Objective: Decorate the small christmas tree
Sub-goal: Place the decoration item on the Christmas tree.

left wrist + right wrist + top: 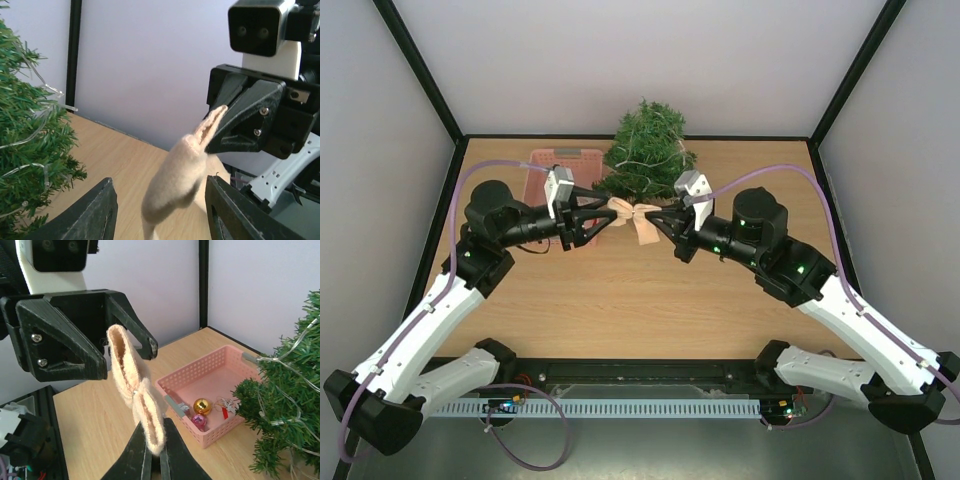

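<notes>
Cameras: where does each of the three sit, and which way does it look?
Top: above and behind, looking down on the table; both arms show.
Left wrist: on that arm, past its open left gripper toward the right gripper pinching the bow.
Right wrist: on that arm, over its own shut fingers toward the left gripper and basket.
Shared: bow and small christmas tree, in all three.

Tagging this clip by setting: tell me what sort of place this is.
Probably a robotics lab cell: plain pale walls and black posts enclose a wooden tabletop, with left arm and right arm bolted at its near edge. Props: the small christmas tree, a pink basket.
</notes>
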`<state>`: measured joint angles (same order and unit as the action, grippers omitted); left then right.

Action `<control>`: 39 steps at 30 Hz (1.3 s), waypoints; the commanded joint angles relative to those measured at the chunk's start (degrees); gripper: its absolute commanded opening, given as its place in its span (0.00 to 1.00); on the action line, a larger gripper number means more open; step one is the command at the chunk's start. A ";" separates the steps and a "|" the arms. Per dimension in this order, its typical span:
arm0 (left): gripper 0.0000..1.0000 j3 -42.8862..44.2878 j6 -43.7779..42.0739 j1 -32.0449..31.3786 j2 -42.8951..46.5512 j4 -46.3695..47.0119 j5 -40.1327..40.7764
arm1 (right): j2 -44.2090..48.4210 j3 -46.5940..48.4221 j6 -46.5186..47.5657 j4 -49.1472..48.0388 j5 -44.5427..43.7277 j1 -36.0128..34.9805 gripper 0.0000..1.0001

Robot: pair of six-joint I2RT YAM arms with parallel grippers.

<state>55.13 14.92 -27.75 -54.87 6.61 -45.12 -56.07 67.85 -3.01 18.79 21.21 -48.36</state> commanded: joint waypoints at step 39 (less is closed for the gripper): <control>0.02 7.34 13.80 -3.70 -23.06 15.26 17.44 | 22.00 -17.29 -8.36 -12.71 -25.82 0.19 0.98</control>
<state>60.60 27.77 -31.86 -76.90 18.20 -29.30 -35.18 51.35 -11.97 7.38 -3.68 -48.34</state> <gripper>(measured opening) 0.027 0.984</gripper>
